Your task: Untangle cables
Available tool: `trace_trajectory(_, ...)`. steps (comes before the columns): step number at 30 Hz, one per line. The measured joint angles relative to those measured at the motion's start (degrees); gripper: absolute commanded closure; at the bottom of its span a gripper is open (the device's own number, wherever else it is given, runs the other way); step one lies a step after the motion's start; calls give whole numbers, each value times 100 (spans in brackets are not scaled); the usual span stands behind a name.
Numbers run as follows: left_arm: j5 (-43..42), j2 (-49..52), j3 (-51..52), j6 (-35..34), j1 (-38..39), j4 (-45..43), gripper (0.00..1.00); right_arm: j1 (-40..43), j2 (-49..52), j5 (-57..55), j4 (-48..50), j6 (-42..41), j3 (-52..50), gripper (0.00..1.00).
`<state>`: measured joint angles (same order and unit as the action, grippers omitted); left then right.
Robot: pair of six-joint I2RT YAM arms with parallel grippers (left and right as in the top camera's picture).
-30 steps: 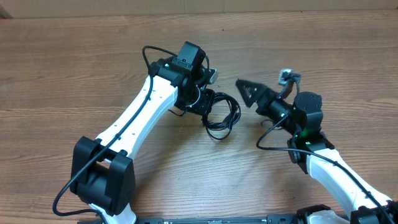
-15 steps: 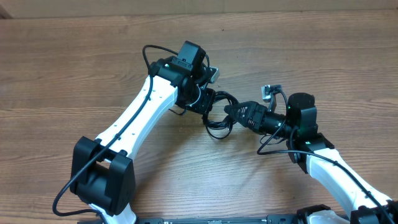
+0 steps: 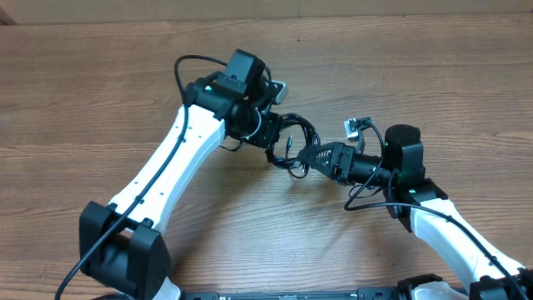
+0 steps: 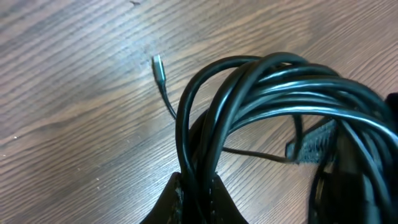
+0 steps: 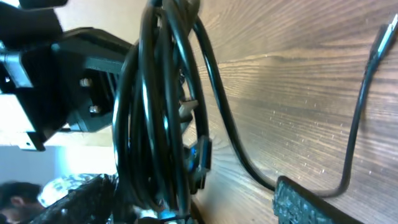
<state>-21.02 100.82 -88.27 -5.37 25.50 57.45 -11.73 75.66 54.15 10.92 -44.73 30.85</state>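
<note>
The cables [image 3: 297,138] are a looped black bundle at the table's middle. My left gripper [image 3: 271,145] is shut on the bundle's left side; in the left wrist view the strands [image 4: 267,81] rise out of the closed jaws [image 4: 196,200]. One thin strand ends in a small plug [image 4: 157,64] hanging above the wood. My right gripper [image 3: 311,157] is open at the bundle's lower right. In the right wrist view the coil [image 5: 155,112] stands between its fingers [image 5: 199,208], close to the left finger. The same plug tip [image 5: 388,31] shows at the top right.
The wooden table [image 3: 100,100] stretches around both arms. The left arm's own thick black cable [image 3: 187,62] loops above its wrist. A small silvery fitting [image 3: 358,127] sits on the right arm.
My right gripper has swung left from beside the cables until its open fingers straddle the bundle. My left gripper has shifted slightly up and left, still holding the bundle.
</note>
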Motion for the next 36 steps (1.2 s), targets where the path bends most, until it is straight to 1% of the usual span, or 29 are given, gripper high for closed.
trace_trajectory(2, 0, -11, 0, 2, -11, -2, 96, 0, 0, 7, -4, -31, 0, 28)
trace_trajectory(8, 0, -11, 0, 42, -11, -22, 96, 0, 0, 35, 87, -83, 0, 41)
trace_trajectory(14, -48, -11, -2, 103, -9, -24, 96, 0, 0, 48, 619, -503, 0, 54)
trace_trajectory(15, -61, -11, -2, 107, -9, -24, 96, 0, 0, 46, 629, -514, 0, 57)
trace_trajectory(16, -76, -11, -2, 107, -9, -22, 96, 0, 0, 44, 815, -664, 0, 62)
trace_trajectory(19, -131, -11, -2, 105, 9, -37, 96, 0, 0, 39, 968, -879, 0, 74)
trace_trajectory(23, -111, -11, -2, 105, 68, -46, 96, 2, 0, -13, 1095, -1119, 0, 85)
trace_trajectory(27, -109, -11, -2, 105, 127, -46, 96, 0, 0, -81, 1106, -1207, 0, 91)
trace_trajectory(29, -83, -11, -2, 105, 184, -63, 96, 7, 0, -155, 1110, -1228, 0, 96)
trace_trajectory(36, 55, -11, -2, 103, 291, -282, 96, 4, -2, -754, 1134, -1224, 0, 96)
